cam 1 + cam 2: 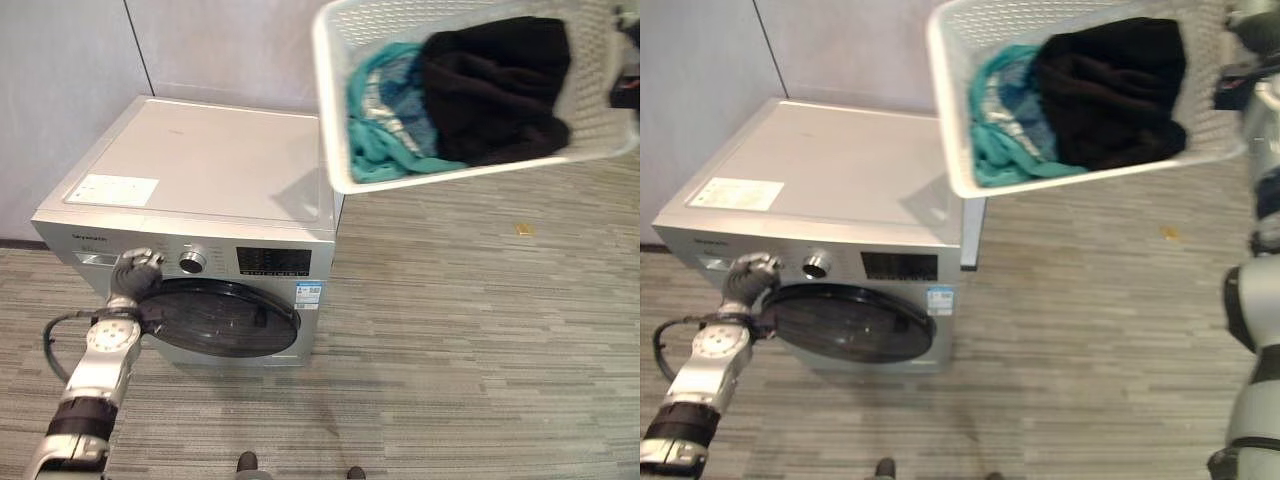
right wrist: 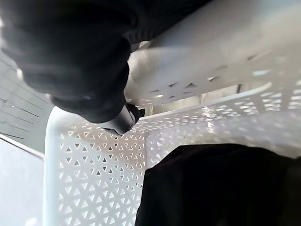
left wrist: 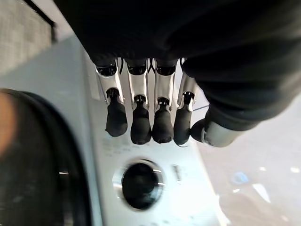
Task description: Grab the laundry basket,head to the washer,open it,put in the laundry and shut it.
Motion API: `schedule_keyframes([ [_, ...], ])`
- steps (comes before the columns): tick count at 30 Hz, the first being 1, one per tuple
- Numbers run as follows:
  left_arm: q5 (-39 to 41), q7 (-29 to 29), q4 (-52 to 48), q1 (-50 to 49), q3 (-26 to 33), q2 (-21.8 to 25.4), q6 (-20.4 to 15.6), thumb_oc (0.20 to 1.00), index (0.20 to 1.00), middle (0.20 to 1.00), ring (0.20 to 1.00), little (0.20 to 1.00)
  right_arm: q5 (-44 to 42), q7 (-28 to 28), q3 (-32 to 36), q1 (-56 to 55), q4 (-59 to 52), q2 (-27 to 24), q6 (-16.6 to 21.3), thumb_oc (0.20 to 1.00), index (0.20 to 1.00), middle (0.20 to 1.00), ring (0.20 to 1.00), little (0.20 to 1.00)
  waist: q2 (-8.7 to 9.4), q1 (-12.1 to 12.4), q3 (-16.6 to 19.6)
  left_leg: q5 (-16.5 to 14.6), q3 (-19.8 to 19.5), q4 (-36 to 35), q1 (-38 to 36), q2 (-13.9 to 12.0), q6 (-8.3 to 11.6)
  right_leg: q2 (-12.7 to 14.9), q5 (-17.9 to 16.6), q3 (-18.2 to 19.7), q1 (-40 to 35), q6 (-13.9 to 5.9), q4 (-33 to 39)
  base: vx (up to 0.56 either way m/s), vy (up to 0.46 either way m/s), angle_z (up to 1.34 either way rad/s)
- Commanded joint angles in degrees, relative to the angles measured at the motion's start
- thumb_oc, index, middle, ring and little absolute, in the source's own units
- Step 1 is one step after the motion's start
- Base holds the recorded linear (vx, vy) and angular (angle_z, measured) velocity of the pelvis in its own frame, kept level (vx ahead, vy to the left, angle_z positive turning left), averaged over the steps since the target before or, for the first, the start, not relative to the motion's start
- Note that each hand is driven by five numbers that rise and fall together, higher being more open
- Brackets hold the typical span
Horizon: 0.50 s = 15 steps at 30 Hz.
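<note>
Nearest, the left hand (image 1: 135, 272) sits at the left edge of the washer (image 1: 200, 180) door (image 1: 220, 318), fingers (image 3: 141, 125) curled together and clamped on nothing. The round dark door is closed, just below the dial (image 1: 193, 262). Plenty of bare floor (image 1: 480, 330) to the right of the machine. Farther up, the white laundry basket (image 1: 970, 170) hangs tilted over the washer's back right corner with black and teal laundry (image 1: 1080, 95) inside. The right hand (image 2: 103, 108) is on its rim; can't tell what its fingers are doing.
</note>
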State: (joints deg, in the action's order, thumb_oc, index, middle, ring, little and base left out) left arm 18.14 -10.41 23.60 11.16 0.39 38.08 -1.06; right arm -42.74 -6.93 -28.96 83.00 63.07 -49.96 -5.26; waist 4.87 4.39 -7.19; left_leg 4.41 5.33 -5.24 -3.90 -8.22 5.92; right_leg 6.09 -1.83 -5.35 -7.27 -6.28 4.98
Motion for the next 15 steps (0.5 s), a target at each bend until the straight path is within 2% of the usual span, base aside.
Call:
schedule_keyframes([
  [1, 1.88, -1.77, -3.70, 1.45, -0.90, 3.00, -3.59, 0.200, 0.200, 0.200, 0.200, 0.200, -9.73, -3.83, 7.22, 8.36, -0.08, -4.96, 8.84, 0.200, 0.200, 0.200, 0.200, 0.200, 0.31, 3.59, 5.09, -5.86, -3.51, 3.26, -1.22, -2.17, -0.32, 7.76, 1.91, -3.97, 1.28, -5.84, -9.24, 0.16, 0.185, 0.02],
  [4, 1.71, -1.99, -4.31, 0.77, -0.64, 2.80, -3.70, 0.200, 0.200, 0.200, 0.200, 0.200, -10.51, -4.23, 8.67, 7.44, -0.57, -4.26, 9.11, 0.200, 0.200, 0.200, 0.200, 0.200, 0.56, 4.51, 5.34, -6.33, -4.80, 3.36, -0.63, -0.68, -0.97, 8.94, -0.27, -4.75, 0.71, -6.49, -9.05, 0.09, 0.136, 0.18],
  [5, 1.65, -2.06, -4.81, 0.10, -0.01, 2.78, -3.73, 0.200, 0.200, 0.200, 0.200, 0.200, -10.73, -4.60, 9.54, 6.89, -0.74, -4.24, 9.18, 0.200, 0.200, 0.200, 0.200, 0.200, 0.72, 5.29, 5.43, -6.80, -5.81, 3.64, 0.03, 0.51, -1.45, 10.02, -2.23, -5.17, 0.39, -6.98, -8.93, 0.07, 0.141, 0.43],
  [7, 1.57, -2.01, -5.14, -0.15, 0.05, 2.81, -3.69, 0.200, 0.200, 0.200, 0.200, 0.200, -11.16, -4.87, 10.31, 6.18, -0.99, -4.04, 9.29, 0.200, 0.200, 0.200, 0.200, 0.200, 0.82, 5.74, 5.43, -7.22, -6.39, 4.18, 0.63, 1.37, -1.88, 10.65, -3.08, -5.42, 0.24, -7.21, -8.80, 0.07, 0.151, 0.32],
  [8, 1.66, -2.11, -5.56, -0.57, 0.62, 2.94, -3.86, 0.200, 0.200, 0.200, 0.200, 0.200, -11.65, -5.09, 11.37, 4.75, -1.41, -3.76, 9.43, 0.200, 0.200, 0.200, 0.200, 0.200, 0.66, 6.89, 5.10, -7.96, -7.47, 4.94, 1.41, 2.79, -2.72, 11.55, -4.80, -5.25, 0.21, -7.28, -9.26, 0.07, 0.168, 0.17],
  [10, 1.94, -2.25, -5.96, -1.03, 1.30, 3.35, -3.94, 0.200, 0.200, 0.200, 0.200, 0.200, -11.73, -5.31, 12.81, 2.06, -2.04, -4.05, 9.42, 0.200, 0.200, 0.200, 0.200, 0.200, 0.62, 7.35, 4.86, -8.73, -8.71, 6.54, 2.86, 4.37, -3.69, 12.12, -6.53, -4.53, 0.89, -7.31, -11.06, 0.07, 0.216, 0.27],
  [12, 2.02, -2.25, -6.58, -1.35, 1.63, 3.50, -3.86, 0.200, 0.200, 0.200, 0.200, 0.200, -11.91, -5.33, 13.62, 0.54, -2.43, -4.39, 9.18, 0.200, 0.200, 0.200, 0.200, 0.200, 0.49, 7.50, 4.75, -9.20, -9.56, 7.59, 3.62, 5.25, -4.40, 11.63, -6.05, -3.07, 1.82, -6.85, -13.35, 0.06, 0.158, 0.40],
  [13, 2.14, -2.25, -6.96, -1.73, 1.98, 3.55, -3.87, 0.200, 0.200, 0.200, 0.200, 0.200, -11.90, -5.16, 13.77, -0.61, -2.41, -4.56, 9.01, 0.200, 0.200, 0.200, 0.200, 0.200, 0.06, 7.46, 4.38, -9.85, -10.35, 8.05, 3.58, 5.98, -5.10, 10.49, -5.04, -1.61, 2.48, -6.13, -16.25, 0.10, 0.277, 0.34],
  [14, 2.00, -2.14, -8.40, -2.39, 2.82, 3.74, -3.47, 0.200, 0.200, 0.200, 0.200, 0.200, -11.95, -5.15, 14.85, -3.37, -3.44, -4.34, 8.93, 0.200, 0.200, 0.200, 0.200, 0.200, -1.19, 7.15, 3.60, -9.79, -12.27, 8.55, 3.66, 7.25, -7.00, 6.24, -1.86, 1.44, 5.75, -4.43, -23.24, 0.13, 0.339, 0.30],
  [15, 2.03, -2.48, -8.72, -2.72, 3.72, 3.86, -3.44, 0.200, 0.200, 0.200, 0.200, 0.200, -12.16, -5.35, 15.62, -4.60, -4.33, -3.33, 9.09, 0.200, 0.200, 0.200, 0.200, 0.200, -1.56, 7.42, 3.45, -10.26, -12.21, 8.63, 3.33, 7.39, -7.39, 5.12, 0.79, 0.30, 7.53, -3.90, -25.65, 0.09, 0.240, 0.33],
])
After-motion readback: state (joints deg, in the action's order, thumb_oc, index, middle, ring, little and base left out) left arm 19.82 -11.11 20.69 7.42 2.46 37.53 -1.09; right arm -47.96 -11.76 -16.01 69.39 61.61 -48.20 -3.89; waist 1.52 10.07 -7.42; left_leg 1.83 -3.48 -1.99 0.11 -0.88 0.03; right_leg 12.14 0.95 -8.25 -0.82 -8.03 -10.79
